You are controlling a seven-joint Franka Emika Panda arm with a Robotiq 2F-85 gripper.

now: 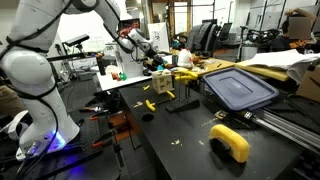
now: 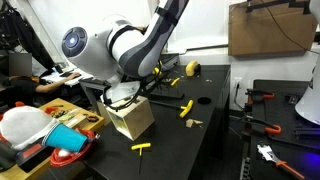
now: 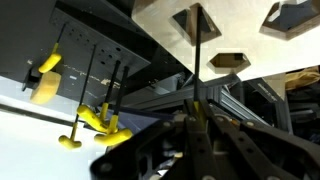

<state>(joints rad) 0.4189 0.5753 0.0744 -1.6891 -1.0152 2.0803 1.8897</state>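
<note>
One thin dark rod point(image 3: 196, 60) is pinched in the nearly closed end effector point(image 3: 195, 112), just above the wooden box point(image 2: 130, 118) with shaped holes at the left end of the desk point(image 2: 210, 140). The rod looks light, stiff and slippery, so gripping squarely across the shaft should best prevent twisting.

Thin black rod point(image 3: 197, 60), upright, clamped in gripper point(image 3: 196, 118), tip at wooden box point(image 3: 150, 20) hole.
</note>
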